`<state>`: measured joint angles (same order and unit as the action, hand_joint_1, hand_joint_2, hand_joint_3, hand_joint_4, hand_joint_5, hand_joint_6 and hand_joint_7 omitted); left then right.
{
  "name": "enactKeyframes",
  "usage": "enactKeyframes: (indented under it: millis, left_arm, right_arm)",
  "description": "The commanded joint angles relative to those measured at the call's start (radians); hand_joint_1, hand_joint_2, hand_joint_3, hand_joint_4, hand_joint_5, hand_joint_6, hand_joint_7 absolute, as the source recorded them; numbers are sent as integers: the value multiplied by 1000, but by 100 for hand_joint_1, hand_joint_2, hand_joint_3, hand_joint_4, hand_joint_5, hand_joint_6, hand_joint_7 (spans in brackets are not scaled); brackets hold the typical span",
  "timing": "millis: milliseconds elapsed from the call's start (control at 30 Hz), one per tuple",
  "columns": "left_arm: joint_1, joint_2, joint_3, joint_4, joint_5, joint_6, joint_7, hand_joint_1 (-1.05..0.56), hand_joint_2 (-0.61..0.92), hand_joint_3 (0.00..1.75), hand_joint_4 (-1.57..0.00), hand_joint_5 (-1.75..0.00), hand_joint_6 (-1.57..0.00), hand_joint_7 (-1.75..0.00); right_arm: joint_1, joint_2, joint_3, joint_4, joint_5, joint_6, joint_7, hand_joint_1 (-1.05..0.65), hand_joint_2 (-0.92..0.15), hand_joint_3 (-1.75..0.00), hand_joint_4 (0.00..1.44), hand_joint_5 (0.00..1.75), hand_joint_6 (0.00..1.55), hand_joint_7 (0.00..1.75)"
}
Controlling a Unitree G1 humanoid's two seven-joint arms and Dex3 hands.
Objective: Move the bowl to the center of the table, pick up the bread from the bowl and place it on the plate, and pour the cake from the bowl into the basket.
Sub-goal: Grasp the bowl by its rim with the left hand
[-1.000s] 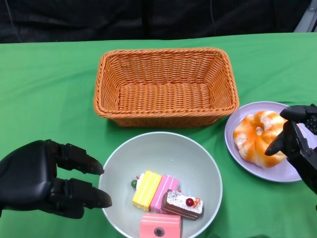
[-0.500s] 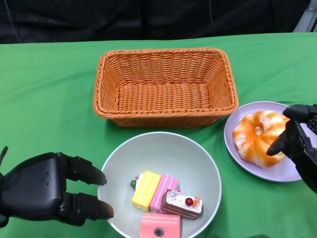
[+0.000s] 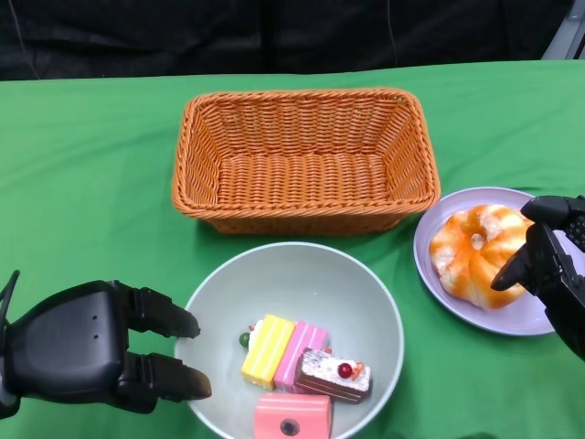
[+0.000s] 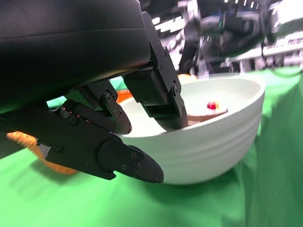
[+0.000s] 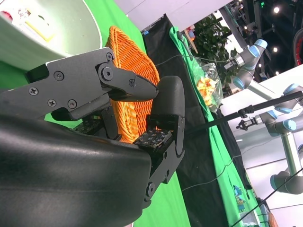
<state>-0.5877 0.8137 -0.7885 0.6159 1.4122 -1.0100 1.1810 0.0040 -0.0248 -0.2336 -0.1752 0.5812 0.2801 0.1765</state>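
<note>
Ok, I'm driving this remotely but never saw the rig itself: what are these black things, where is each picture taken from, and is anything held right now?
The black shapes are the robot's own two hands. The top picture looks down from its head; the other two come from cameras behind each wrist, so they look tilted. On the green table stand a wicker basket, a grey bowl with several cake pieces, and a purple plate carrying the bread. The left hand sits at the bowl's rim, one finger inside and one outside in its wrist view. The right hand hangs at the plate, holding nothing.

both robot hands, left robot hand (image 3: 78, 346) and right robot hand (image 3: 553, 265), hover, only the left one's fingers apart.
</note>
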Motion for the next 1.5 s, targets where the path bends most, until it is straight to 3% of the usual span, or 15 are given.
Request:
enactKeyframes:
  millis: [33, 367, 733, 1500]
  left_arm:
    - [-10, -1, -14, 25, -12, 21, -45, -41, 78, 0, -105, -1, -97, 0]
    - [-32, -41, -62, 52, -18, 47, -83, -43, 82, 1, -100, 0, -95, 0]
    - [-55, -65, -109, 57, 8, 66, 50, -43, 83, 0, -102, -1, -94, 0]
    - [-113, -167, -244, 206, 21, 101, 104, -41, 85, 0, -104, -1, -97, -1]
  right_arm:
    - [8, -5, -9, -16, 3, 3, -4, -20, -89, -60, 65, 168, 64, 130]
    - [7, -1, -9, -17, 3, 9, -10, -20, -89, -59, 65, 168, 64, 129]
    - [3, -3, -4, 0, -8, 4, -3, -19, -89, -61, 63, 169, 61, 132]
    - [16, 4, -4, -28, -7, 24, -32, -19, -89, -62, 62, 169, 58, 138]
